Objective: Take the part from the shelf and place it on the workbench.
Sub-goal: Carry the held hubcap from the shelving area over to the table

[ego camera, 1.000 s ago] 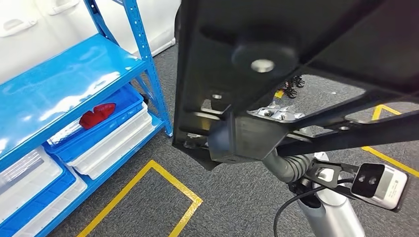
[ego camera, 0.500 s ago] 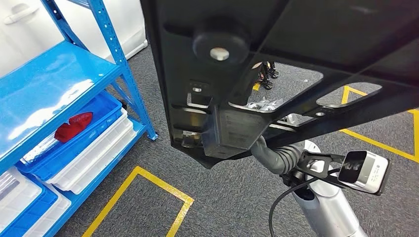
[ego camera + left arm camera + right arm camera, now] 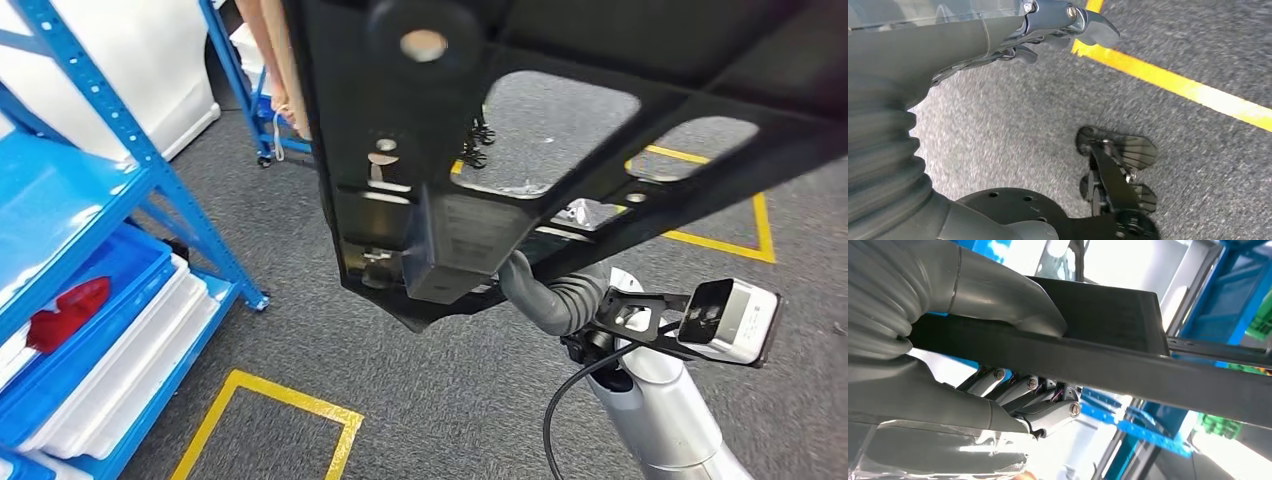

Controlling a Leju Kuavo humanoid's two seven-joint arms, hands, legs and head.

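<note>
The right robot hand (image 3: 1013, 390) grips the black part (image 3: 560, 120), thumb above and fingers (image 3: 1048, 412) beneath its edge.

Legible text: none is found. Small print is carried on the white-silver housing of the wrist camera (image 3: 560, 120), too blurred to be read in the head view. Yellow floor tape lines (image 3: 300, 402) are laid on the grey carpet as plain markings, without letters or numbers.
</note>
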